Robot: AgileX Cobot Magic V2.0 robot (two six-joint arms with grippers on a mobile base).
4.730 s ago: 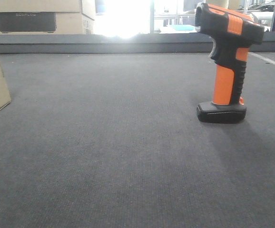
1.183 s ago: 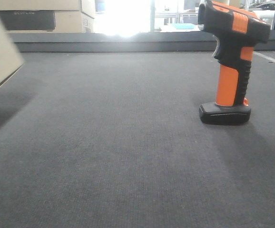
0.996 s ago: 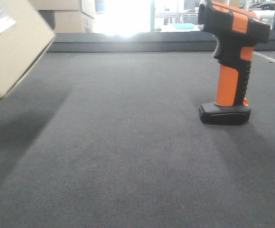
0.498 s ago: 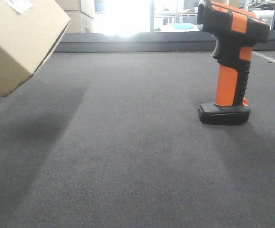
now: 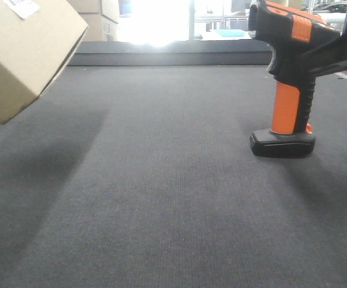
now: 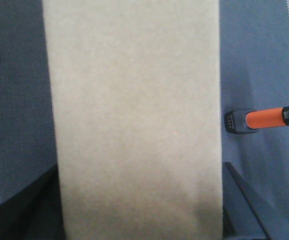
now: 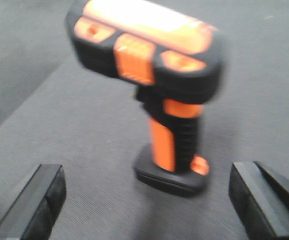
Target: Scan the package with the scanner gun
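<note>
My L gripper is clamped on the pkg. L wrist cam shows mostly a plain tan face filling the middle of the frame, w/ a dark finger at each lower side. Front cam adds what that misses: pkg is up off the mat, tilted, white label on top, far left. Scanner gun stands upright on its foot at right, well apart from pkg. R wrist cam: my R gripper has jaws wide apart, gun beyond them, blurry, not touched. L wrist cam catches only the gun's foot and orange stem.
</note>
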